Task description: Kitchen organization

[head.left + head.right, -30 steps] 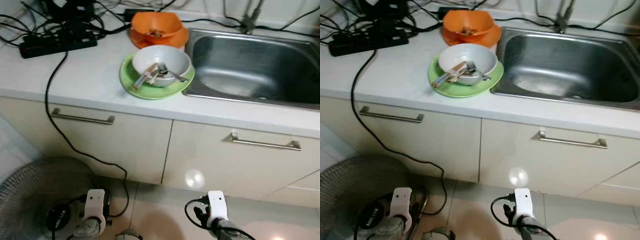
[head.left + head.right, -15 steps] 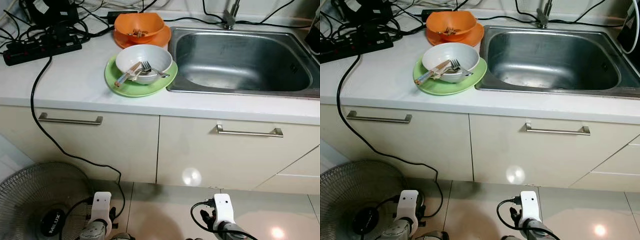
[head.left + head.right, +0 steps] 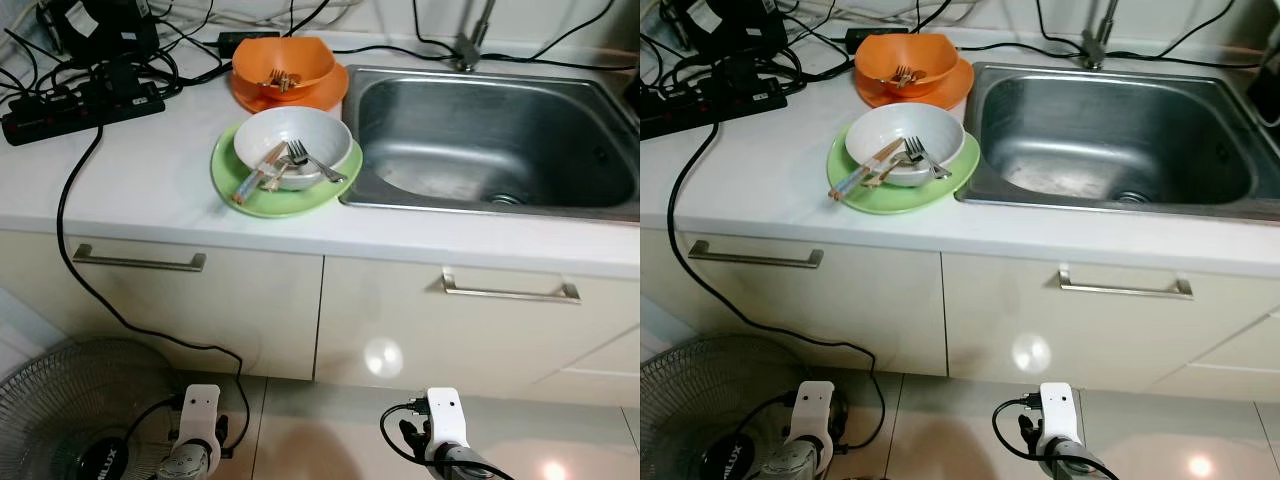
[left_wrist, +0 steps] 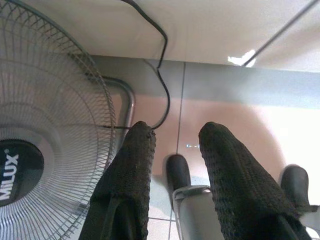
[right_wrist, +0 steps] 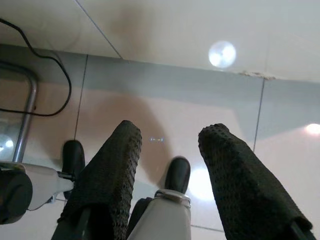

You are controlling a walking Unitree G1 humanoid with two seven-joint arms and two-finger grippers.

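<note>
A white bowl [image 3: 292, 146] holding a fork [image 3: 304, 160] and chopsticks [image 3: 256, 173] sits on a green plate [image 3: 240, 190] on the counter [image 3: 140, 170], touching the left rim of the steel sink [image 3: 500, 140]. Behind it, an orange bowl [image 3: 285, 62] rests on an orange plate [image 3: 262, 99]. All of these lie far above and ahead of both grippers, which hang well above the tiled floor [image 5: 150, 105] in front of the cabinet doors [image 3: 220, 300]. The left gripper [image 4: 175, 135] has its fingers spread apart with nothing between them, next to a floor fan [image 4: 45, 150]. The right gripper [image 5: 167, 132] is likewise parted and empty. A black power strip [image 3: 85, 105] with cables lies at the counter's back left.
</note>
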